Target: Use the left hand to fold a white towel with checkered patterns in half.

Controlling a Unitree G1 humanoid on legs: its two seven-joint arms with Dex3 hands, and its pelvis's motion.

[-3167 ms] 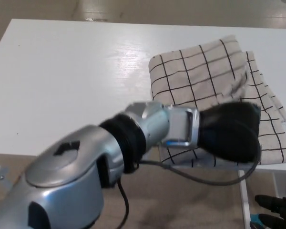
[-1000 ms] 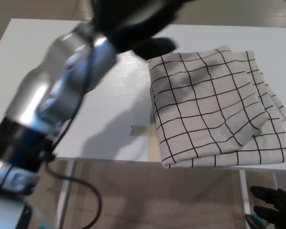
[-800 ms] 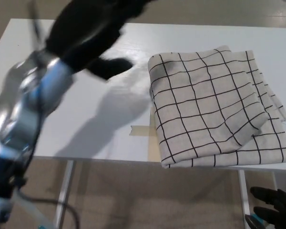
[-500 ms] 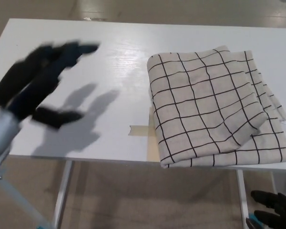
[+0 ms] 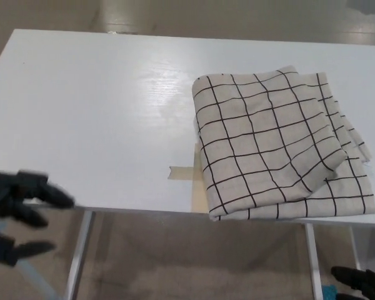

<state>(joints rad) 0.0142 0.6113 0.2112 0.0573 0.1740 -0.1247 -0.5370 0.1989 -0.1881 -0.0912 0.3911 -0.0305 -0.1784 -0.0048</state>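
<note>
My left hand (image 5: pixel 15 203) shows as matte black, with thick rounded fingers (image 5: pixel 47 192) that blur at their edges; a pale bluish-grey bit of the table's frame shows under it at the picture's edge. My right hand (image 5: pixel 362 282) is only a sliver: black fingertips, with a small teal patch beside them.

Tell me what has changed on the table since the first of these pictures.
The left hand has let go of the towel, swung across to the robot's left, and moved out past the table's near edge, fingers apart and empty. The towel stays folded at the table's right, with tape beside it. The right hand remains low at the corner.
</note>
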